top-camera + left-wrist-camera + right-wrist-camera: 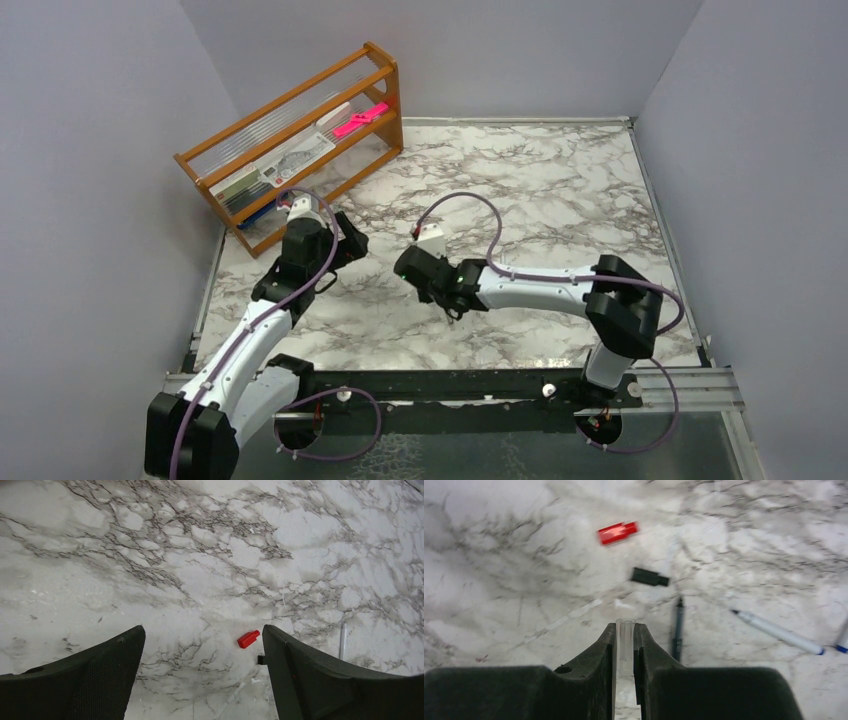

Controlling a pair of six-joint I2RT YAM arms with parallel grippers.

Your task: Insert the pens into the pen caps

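Note:
In the right wrist view my right gripper (625, 628) is shut on a clear tube cap (625, 635), whose open end sticks out past the fingertips. Beyond it on the marble lie a red cap (617, 532), a black cap (650, 577), a black pen (678, 628) and a white pen (776, 631). In the left wrist view my left gripper (202, 632) is open and empty above the table. The red cap (248, 639) lies just inside its right finger (310, 675). That finger hides most of the black cap (260, 659). A white pen (343, 641) lies beyond it.
A wooden rack (300, 140) with a pink object (360, 119) stands at the back left. The two grippers, left (348, 245) and right (420, 272), hover close together over the marble table (560, 180). Another pen's end (843, 640) shows at the right edge.

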